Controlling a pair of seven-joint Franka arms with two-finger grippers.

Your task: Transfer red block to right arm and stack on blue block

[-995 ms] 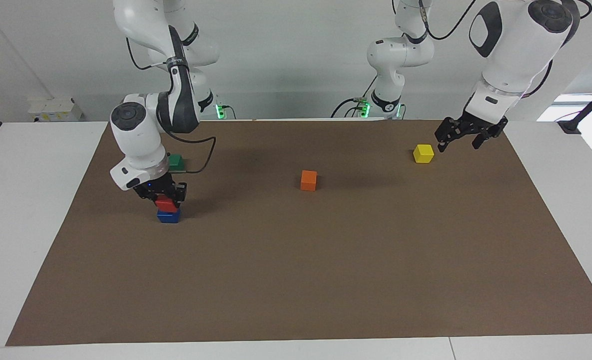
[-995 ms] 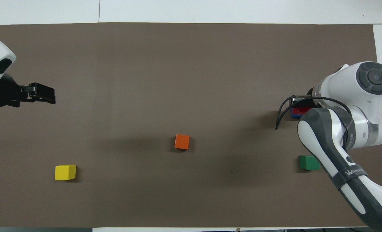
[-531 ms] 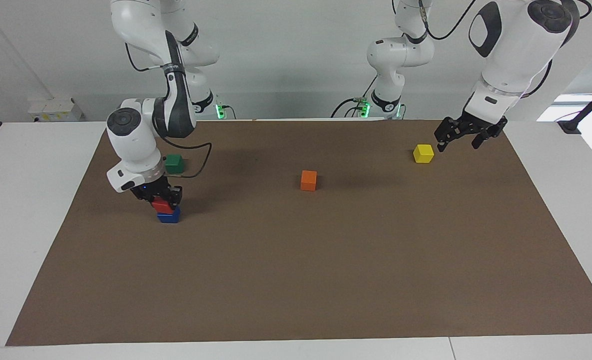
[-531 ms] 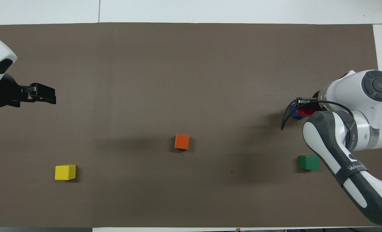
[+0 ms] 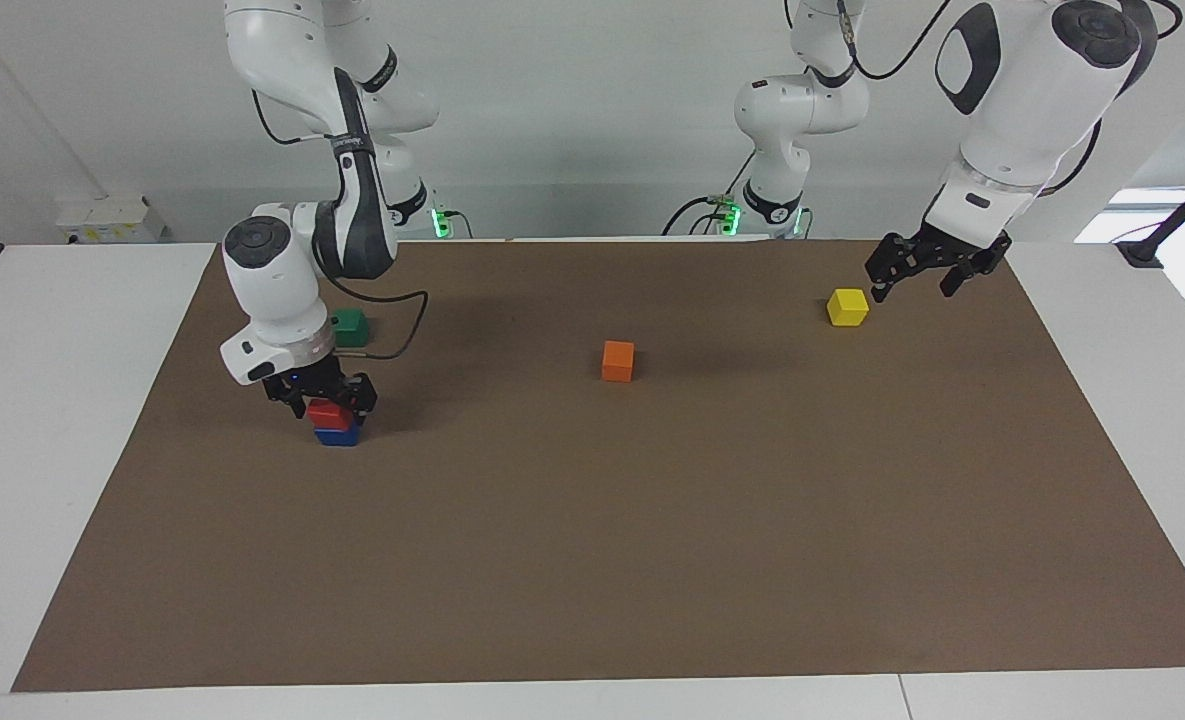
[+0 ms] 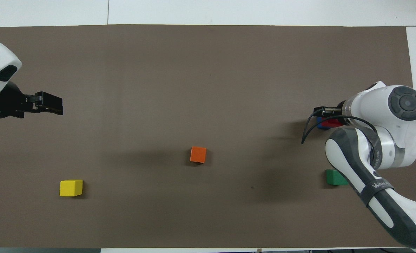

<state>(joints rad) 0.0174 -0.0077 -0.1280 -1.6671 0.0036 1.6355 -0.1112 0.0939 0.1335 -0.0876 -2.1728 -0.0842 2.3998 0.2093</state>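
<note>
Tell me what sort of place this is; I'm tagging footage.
Likely a robotics lab: two white arms on a white table, a brown mat and coloured cubes such as the orange block.

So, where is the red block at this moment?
The red block sits on the blue block toward the right arm's end of the table, farther from the robots than the green block, with the right gripper around it.

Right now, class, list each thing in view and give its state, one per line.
red block: stacked on the blue block, between the right gripper's fingers
blue block: on the mat, under the red block
right gripper: open, at the red block
left gripper: open, raised, waiting
orange block: alone on the mat
yellow block: alone
green block: alone
</note>
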